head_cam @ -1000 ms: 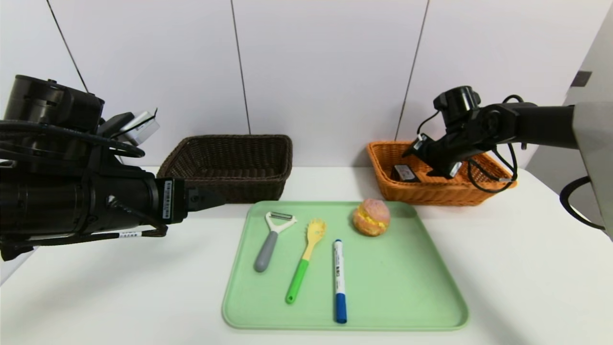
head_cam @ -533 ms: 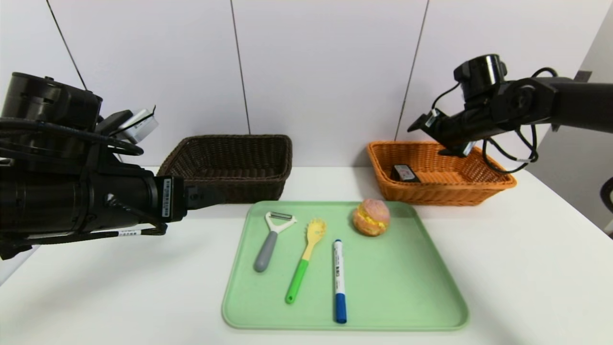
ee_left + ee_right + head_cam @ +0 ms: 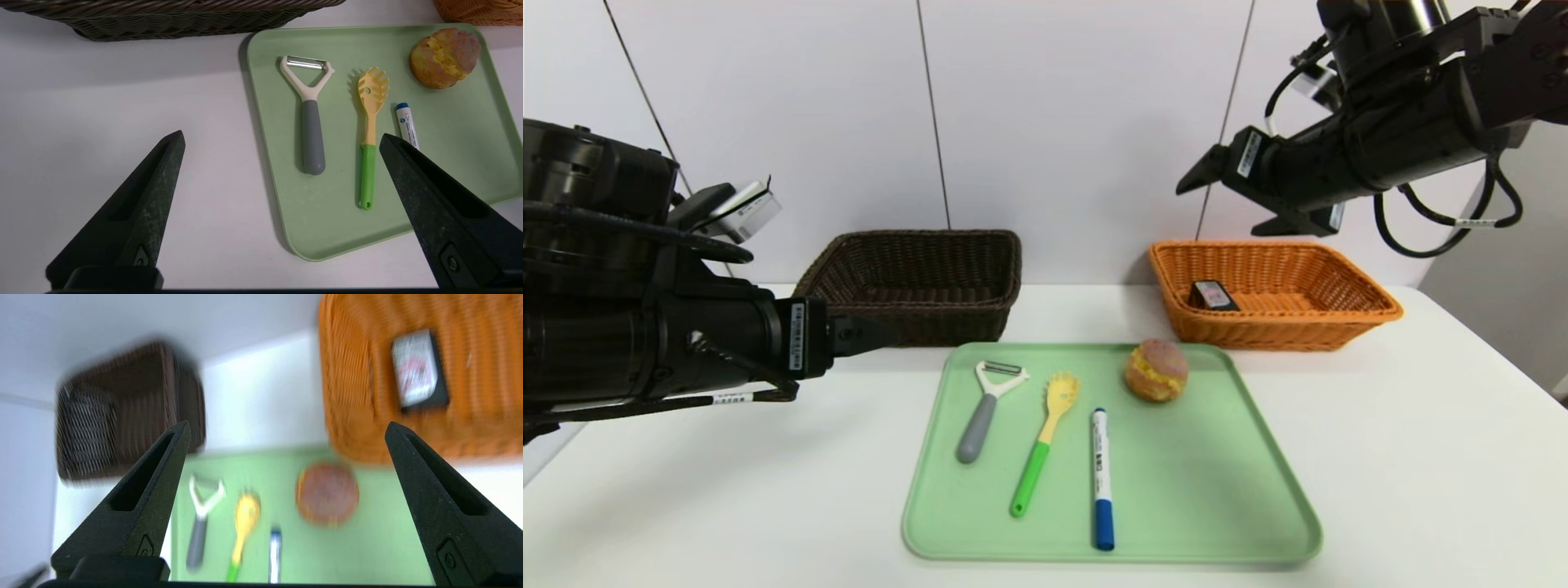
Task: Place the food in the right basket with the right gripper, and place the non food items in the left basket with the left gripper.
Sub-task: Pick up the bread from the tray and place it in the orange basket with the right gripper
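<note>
The tan bun with pink top lies on the green tray, beside the grey-handled peeler, the yellow pasta spoon and the blue-capped marker. A small black box rests inside the orange basket. The dark brown basket holds nothing I can see. My right gripper hangs open and empty, high above the orange basket. Left of the tray, my left gripper hovers open and empty; in its wrist view the peeler and spoon lie between its fingers.
The white table runs out to the right and front of the tray. A white panelled wall stands close behind both baskets. The bulky left arm fills the left side above the table.
My right gripper has risen out of the orange basket and swung up and left, leaving the black box inside. The left arm has barely moved.
</note>
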Controlling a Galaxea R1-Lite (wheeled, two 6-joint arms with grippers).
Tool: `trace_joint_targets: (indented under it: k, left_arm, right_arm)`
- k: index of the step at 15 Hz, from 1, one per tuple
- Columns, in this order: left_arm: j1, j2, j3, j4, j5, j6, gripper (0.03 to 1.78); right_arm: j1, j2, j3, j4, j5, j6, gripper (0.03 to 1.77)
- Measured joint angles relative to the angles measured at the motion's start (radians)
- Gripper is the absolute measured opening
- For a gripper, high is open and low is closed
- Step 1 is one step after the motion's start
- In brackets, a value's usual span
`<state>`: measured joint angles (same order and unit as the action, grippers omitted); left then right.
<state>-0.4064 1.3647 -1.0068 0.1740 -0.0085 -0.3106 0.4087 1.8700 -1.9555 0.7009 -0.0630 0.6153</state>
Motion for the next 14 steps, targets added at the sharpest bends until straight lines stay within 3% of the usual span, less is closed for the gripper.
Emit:
trace_joint_targets:
  k: [2,6,8,14]
  left_arm:
    - [-0.001,-0.003,0.0,0.0,0.0,-0.001,1.69]
    - [-0.001,-0.006,0.001,0.0,0.001,-0.001,1.69]
    - [-0.001,-0.009,0.005,0.001,0.001,-0.003,1.69]
    - [-0.001,-0.019,0.014,0.0,0.0,-0.003,1.69]
  right_arm:
    - [0.077,-0.012,0.0,0.156,-0.067,0.035,1.67]
    - [0.14,0.023,0.0,0.368,-0.079,0.141,1.68]
    - [0.152,0.063,0.0,0.382,-0.071,0.199,1.69]
    - [0.184,0.195,0.0,0.323,-0.081,0.272,1.69]
